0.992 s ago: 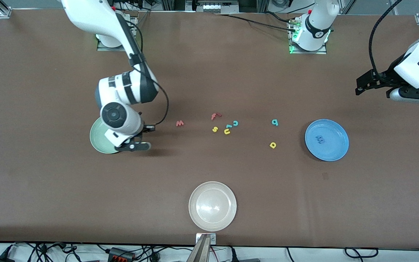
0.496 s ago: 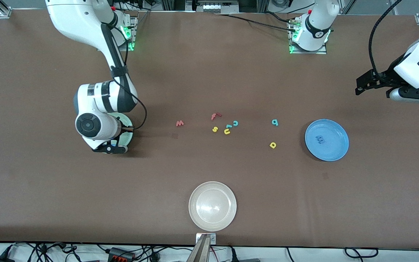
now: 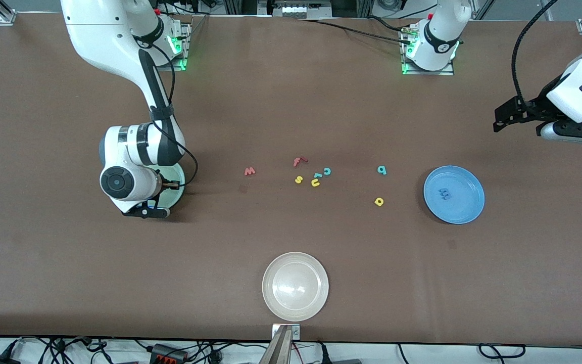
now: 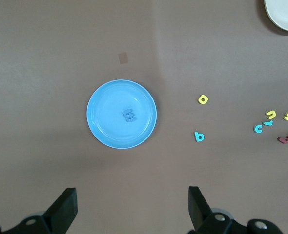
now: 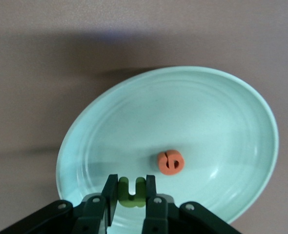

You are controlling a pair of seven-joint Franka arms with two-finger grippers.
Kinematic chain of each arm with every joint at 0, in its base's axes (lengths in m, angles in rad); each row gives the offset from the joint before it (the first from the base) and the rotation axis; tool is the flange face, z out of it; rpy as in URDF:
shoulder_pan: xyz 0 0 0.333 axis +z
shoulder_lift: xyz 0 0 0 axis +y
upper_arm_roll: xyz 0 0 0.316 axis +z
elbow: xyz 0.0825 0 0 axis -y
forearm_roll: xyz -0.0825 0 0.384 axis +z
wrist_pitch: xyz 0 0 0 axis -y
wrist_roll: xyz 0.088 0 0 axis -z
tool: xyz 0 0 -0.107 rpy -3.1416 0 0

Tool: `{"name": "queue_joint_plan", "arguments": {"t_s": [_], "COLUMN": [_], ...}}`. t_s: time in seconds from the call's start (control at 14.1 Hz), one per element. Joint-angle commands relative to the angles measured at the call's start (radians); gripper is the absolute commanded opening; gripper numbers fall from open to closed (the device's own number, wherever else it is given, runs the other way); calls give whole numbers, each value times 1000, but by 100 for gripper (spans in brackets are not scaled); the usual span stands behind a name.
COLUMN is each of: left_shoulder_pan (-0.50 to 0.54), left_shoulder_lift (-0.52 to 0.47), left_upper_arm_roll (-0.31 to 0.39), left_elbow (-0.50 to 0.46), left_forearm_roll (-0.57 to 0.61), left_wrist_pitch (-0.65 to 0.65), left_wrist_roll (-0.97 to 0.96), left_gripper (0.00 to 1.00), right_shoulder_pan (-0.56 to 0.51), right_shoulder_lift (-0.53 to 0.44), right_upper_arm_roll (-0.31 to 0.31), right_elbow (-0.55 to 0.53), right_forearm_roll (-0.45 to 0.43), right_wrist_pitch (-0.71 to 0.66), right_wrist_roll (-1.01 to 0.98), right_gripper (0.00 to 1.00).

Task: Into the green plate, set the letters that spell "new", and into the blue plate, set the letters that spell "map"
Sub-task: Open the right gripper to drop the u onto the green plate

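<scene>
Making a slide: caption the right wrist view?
Right gripper holds the green letter over the green plate, orange letter inside.

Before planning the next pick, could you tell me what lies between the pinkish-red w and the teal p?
In the front view, between the pinkish-red w and teal p lies the cluster of spare letters: red f, yellow s, yellow u, teal c.

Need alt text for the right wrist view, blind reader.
The right gripper is shut on the olive-green n, holding it over the green plate. The orange e already lies in the plate. Bare brown table surrounds the plate.
</scene>
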Motion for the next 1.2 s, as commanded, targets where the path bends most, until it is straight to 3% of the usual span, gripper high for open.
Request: {"name": "queue_joint_plan", "arguments": {"t_s": [0.0, 0.07, 0.21, 0.57, 0.92, 1.13], "left_shoulder_pan": [-2, -2, -2, 0, -14, -36], "left_shoulder_lift": [-5, -4, -4, -2, 10, 25], "left_upper_arm_roll": [-4, -4, -4, -5, -8, -14], "left_elbow": [11, 11, 10, 10, 11, 13], "left_forearm_roll": [20, 20, 20, 19, 19, 20], "left_wrist_pitch": [-17, -17, -17, -22, -25, -25], "left_wrist_roll": [10, 10, 8, -4, -7, -7], "left_gripper": [100, 100, 100, 100, 100, 100], "right_shoulder_pan": [5, 5, 8, -3, 0, 90], "right_shoulder_lift": [20, 25, 16, -87, -82, -53], "right_upper_arm_roll": [3, 4, 3, 1, 12, 58], "right_elbow": [2, 2, 13, 100, 163, 162], "right_forearm_roll": [10, 10, 15, 15, 23, 30], "right_wrist_pitch": [33, 36, 22, -133, -171, -132], "right_wrist_roll": [1, 1, 6, -14, -29, -22], "right_gripper": [13, 23, 100, 100, 100, 100]}}
